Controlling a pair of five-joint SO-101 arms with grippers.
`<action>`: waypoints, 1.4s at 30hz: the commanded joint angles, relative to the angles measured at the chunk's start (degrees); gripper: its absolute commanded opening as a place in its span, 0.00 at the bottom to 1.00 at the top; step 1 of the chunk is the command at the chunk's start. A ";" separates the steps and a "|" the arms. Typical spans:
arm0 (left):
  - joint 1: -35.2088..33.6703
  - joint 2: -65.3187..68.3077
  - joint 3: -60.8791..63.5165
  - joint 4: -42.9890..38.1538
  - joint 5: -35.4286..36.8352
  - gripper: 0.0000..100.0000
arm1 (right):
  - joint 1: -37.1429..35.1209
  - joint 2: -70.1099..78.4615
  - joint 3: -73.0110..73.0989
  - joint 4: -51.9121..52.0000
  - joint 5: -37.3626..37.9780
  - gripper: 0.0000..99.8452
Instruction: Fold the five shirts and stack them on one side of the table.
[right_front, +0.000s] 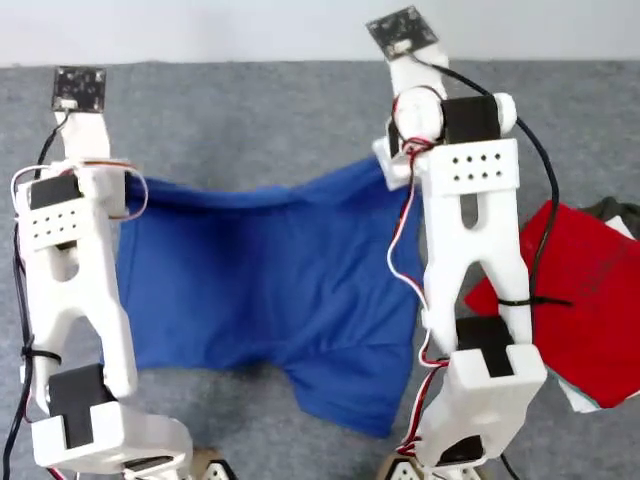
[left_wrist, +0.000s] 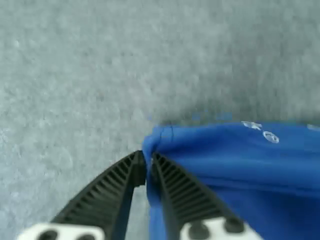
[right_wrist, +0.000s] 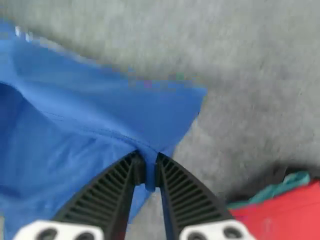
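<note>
A blue shirt (right_front: 270, 290) lies spread across the middle of the grey table, its far edge stretched between the two arms. My left gripper (left_wrist: 148, 170) is shut on a corner of the blue shirt (left_wrist: 235, 165), with a fold of cloth pinched between the black fingers (left_wrist: 117, 192). My right gripper (right_wrist: 147, 172) is shut on the blue shirt (right_wrist: 75, 115) near its other corner. In the high view the left arm (right_front: 70, 290) stands at the shirt's left side and the right arm (right_front: 470, 280) at its right side. A folded red shirt (right_front: 585, 300) lies at the right.
The red shirt rests on a stack with teal cloth (right_wrist: 280, 187) and white cloth (right_front: 585, 400) showing under it, close to the right arm. Bare grey table (right_front: 250, 120) stretches beyond the blue shirt toward the far edge.
</note>
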 joint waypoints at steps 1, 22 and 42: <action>-0.70 -0.44 -3.03 5.71 -5.19 0.01 | 0.04 -3.30 -0.79 3.47 1.85 0.01; -5.36 -7.65 -1.71 24.62 -13.19 0.01 | -6.02 -37.32 51.87 3.12 9.23 0.01; -6.68 -8.00 5.14 31.91 -23.38 0.01 | -6.29 -47.87 69.71 3.21 20.22 0.01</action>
